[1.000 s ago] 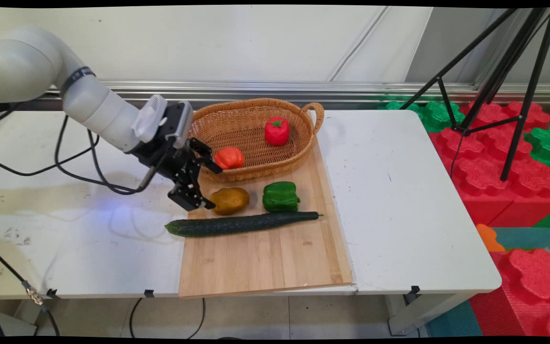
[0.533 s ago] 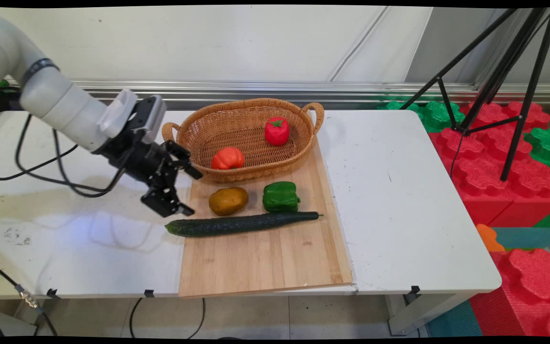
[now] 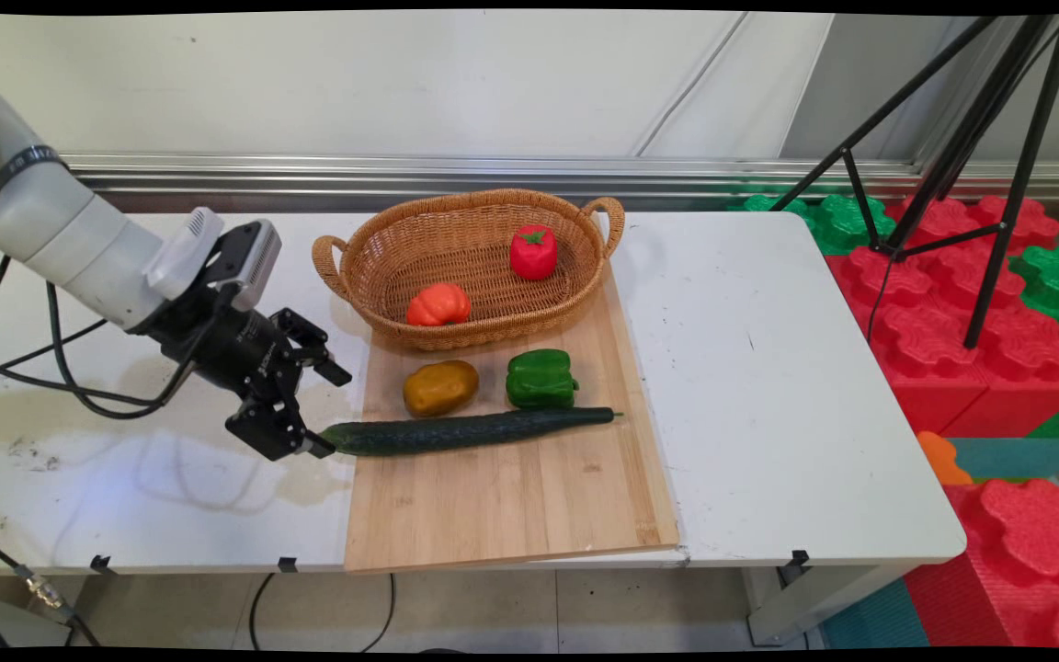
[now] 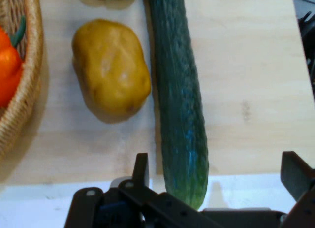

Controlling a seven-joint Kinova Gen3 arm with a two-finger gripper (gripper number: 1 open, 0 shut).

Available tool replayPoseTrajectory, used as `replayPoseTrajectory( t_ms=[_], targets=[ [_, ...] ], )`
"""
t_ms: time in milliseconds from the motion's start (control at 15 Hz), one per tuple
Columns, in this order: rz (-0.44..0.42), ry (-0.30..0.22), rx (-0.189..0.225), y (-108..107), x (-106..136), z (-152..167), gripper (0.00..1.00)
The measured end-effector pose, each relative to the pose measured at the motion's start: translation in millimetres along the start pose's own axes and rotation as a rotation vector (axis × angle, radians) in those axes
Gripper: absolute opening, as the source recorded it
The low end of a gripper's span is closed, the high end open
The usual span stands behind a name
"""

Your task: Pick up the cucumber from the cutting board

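My gripper (image 3: 334, 414) stands open at the left tip of a long dark-green cucumber (image 3: 470, 429), low over the table's white top. In the hand view the cucumber (image 4: 179, 100) runs up the middle, and its near tip lies between my two fingers without touching either; the gripper (image 4: 216, 175) holds nothing. A yellow-brown potato (image 3: 440, 386) lies just beyond the cucumber, to its left in the hand view (image 4: 110, 70). Both rest on a wooden cutting board (image 3: 511, 496).
A green pepper (image 3: 540, 378) sits on the board right of the potato. A wicker basket (image 3: 483, 198) at the board's far end holds an orange vegetable (image 3: 438, 304) and a red one (image 3: 532, 251). A black tripod (image 3: 962, 138) and foam blocks stand beyond the table's right edge.
My gripper has moved left and toward the table's near side, from beside the basket and potato down to the cucumber's left tip. It stayed open; nothing on the board moved.
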Motion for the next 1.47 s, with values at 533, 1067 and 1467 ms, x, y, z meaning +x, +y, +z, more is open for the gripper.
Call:
replayPoseTrajectory(
  t_ms=[533,1067,1467],
  targets=[
    [-0.08,-0.022,0.024,0,-7,33,1.0],
    [-0.105,-0.031,0.026,-2,-9,52,1.0],
    [-0.075,-0.028,0.019,-2,-10,57,0.0]
  ],
)
